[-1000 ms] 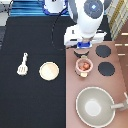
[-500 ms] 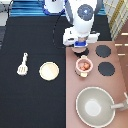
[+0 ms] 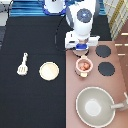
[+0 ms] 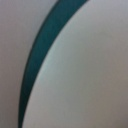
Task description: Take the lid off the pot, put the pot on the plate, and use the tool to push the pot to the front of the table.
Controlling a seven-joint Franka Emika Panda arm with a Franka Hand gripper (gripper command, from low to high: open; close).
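Tool (image 3: 22, 64) seen lying flat on black tabletop (image 3: 30, 30) at exterior view's left, well apart from hand. Plate (image 3: 49, 71) seen just right of tool, bare, on tabletop near stove edge. Pot (image 3: 83, 65) seen on pinkish stove (image 3: 95, 80), uncovered, reddish contents exposed, not on plate. Hand (image 3: 80, 46) located just above pot toward exterior view's top, close to it; hand holding pot's lid, how far open or closed cannot be told. Black burners (image 3: 104, 51) at right. Large grey sink (image 3: 95, 106) at bottom right. Wrist view blurred, nothing identifiable.

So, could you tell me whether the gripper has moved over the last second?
Yes. The gripper has moved down and now hangs just above the pot.
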